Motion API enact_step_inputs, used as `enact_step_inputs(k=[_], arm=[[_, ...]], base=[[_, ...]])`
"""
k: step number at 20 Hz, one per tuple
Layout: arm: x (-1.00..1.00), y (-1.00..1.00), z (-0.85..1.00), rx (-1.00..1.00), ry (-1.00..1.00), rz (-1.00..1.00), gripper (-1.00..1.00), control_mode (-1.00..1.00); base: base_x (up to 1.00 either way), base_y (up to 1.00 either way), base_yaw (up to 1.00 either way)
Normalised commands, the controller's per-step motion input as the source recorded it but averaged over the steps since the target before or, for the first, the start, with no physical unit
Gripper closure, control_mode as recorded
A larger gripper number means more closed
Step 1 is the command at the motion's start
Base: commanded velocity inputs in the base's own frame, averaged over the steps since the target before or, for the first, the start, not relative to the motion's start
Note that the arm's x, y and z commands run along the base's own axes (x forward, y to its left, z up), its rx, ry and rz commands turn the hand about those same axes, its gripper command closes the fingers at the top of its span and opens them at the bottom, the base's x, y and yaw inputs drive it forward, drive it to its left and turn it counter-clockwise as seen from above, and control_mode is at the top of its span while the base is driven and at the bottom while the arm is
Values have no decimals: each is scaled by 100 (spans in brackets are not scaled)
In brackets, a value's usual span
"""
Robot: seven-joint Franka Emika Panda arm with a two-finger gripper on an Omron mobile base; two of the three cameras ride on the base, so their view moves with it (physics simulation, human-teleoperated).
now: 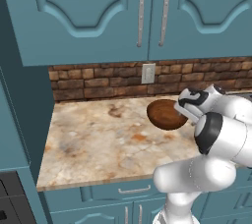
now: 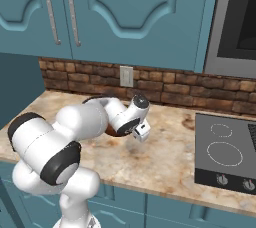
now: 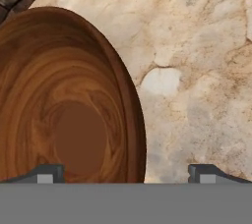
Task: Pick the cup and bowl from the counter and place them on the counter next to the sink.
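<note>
Left base view: the bowl (image 1: pixel 165 114), dark-brown grained wood, sits on the counter (image 1: pixel 98 144) near the brick backsplash (image 1: pixel 98 83); bare stone stretches leftward. Right base view: the arm hides most of the bowl; the stovetop (image 2: pixel 225 154) lies well apart. Hand view: the bowl's inside holds nothing; the gripper (image 3: pixel 127 173), jaws spread wide, straddles its rim.

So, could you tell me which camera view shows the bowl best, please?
The hand view: the bowl is close, grain clear. The left base view shows it whole but small; in the right base view the arm hides most of it.
</note>
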Motion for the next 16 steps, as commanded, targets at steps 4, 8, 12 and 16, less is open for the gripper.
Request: enact_step_inputs(k=[4, 8, 12, 16], arm=[[15, 0, -19, 0, 0, 0, -100, -100], [7, 1, -12, 0, 0, 0, -100, -100], [0, 0, 0, 0, 0, 0, -100, -100], [0, -5, 0, 1, 0, 0, -100, -100]], base=[[0, 0, 0], [0, 0, 0], [0, 0, 0], [0, 0, 0]])
